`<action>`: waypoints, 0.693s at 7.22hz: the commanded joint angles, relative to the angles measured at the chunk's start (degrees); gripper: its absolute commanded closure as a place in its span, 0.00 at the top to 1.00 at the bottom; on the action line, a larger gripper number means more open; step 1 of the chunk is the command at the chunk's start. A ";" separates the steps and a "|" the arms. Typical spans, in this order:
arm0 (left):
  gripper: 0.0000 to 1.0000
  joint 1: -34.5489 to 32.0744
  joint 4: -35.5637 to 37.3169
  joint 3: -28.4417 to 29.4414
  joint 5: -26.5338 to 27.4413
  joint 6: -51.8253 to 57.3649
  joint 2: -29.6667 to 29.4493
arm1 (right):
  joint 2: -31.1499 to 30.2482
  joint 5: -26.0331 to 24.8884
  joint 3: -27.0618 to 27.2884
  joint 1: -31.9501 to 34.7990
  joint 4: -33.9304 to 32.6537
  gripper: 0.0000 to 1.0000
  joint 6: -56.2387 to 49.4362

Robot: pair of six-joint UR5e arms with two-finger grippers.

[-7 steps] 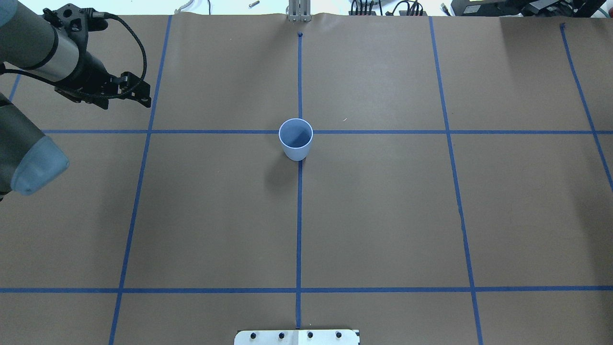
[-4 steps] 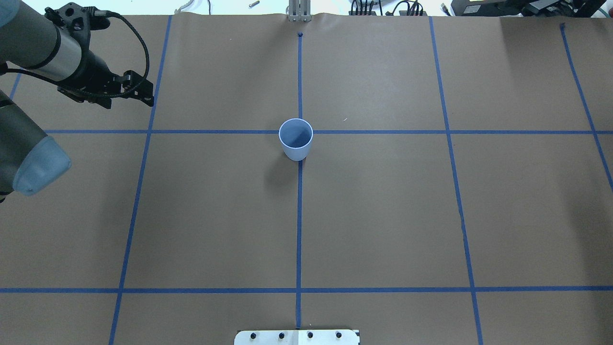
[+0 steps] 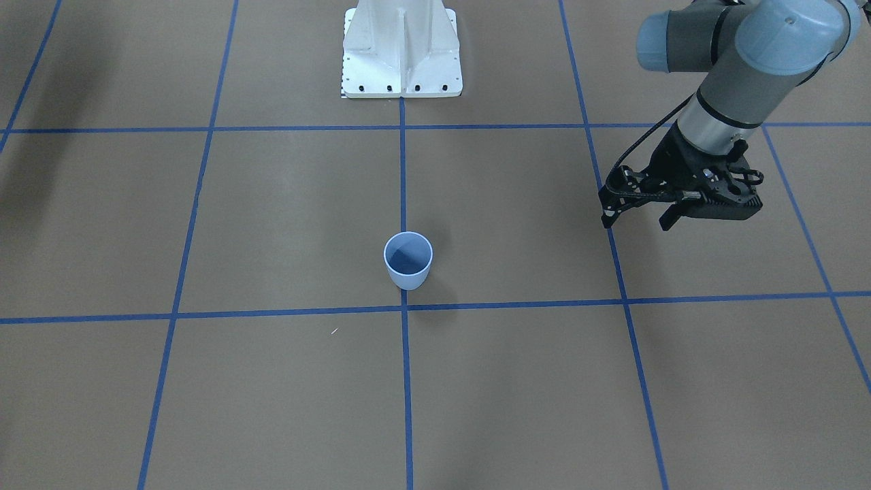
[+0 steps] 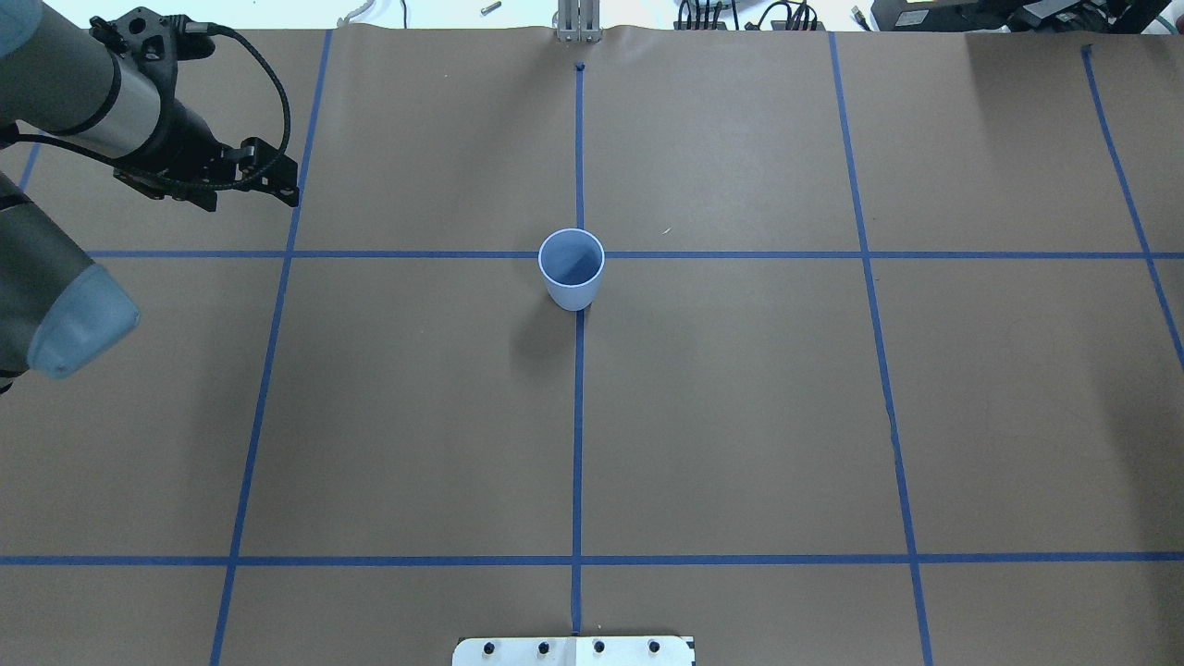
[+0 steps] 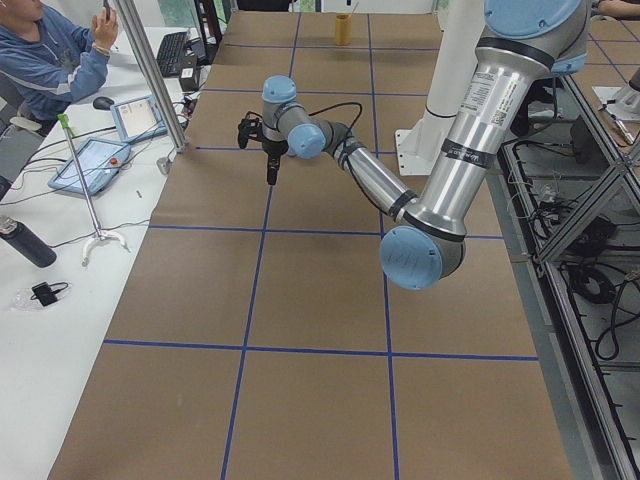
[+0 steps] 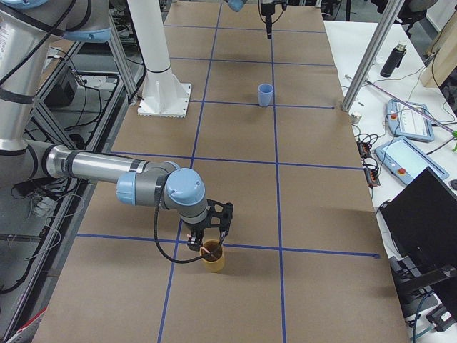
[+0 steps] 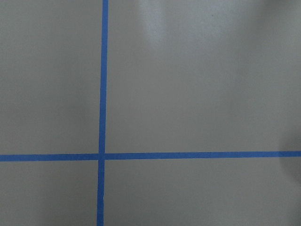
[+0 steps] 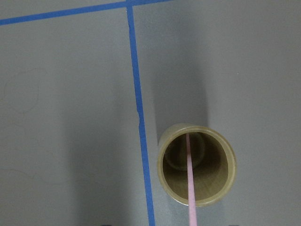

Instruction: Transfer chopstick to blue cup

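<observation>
The blue cup [image 4: 572, 269] stands upright in the middle of the table, on the crossing of two tape lines, also seen in the front-facing view [image 3: 408, 262] and far off in the exterior right view [image 6: 265, 94]. One pale-pink chopstick [image 8: 189, 179] leans inside a tan cylindrical holder [image 8: 196, 165], which stands far to the robot's right [image 6: 213, 256]. My right gripper [image 6: 207, 241] hangs directly over that holder; it is open. My left gripper [image 3: 635, 221] hovers open and empty over the far left of the table [image 4: 289, 185], well away from the cup.
Brown paper with blue tape grid lines [image 4: 578, 416] covers the table. The white robot base [image 3: 401, 51] stands at the near middle edge. Past the far edge is a bench with a person [image 5: 50, 55], tablets [image 5: 90, 165] and a dark bottle [image 5: 25, 243].
The left arm has hardly moved. The blue cup has not moved.
</observation>
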 commanded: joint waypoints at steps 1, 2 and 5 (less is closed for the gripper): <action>0.98 0.01 -0.01 -0.07 0.00 -0.07 0.00 | -0.40 0.03 -0.72 0.00 0.04 0.83 -0.11; 0.98 0.01 -0.01 -0.16 0.00 -0.07 0.00 | -1.36 0.04 -0.72 0.00 0.04 0.81 -0.11; 0.98 -0.08 0.08 -0.24 0.00 -0.15 0.00 | -3.39 0.04 -0.72 0.00 0.04 0.70 -2.13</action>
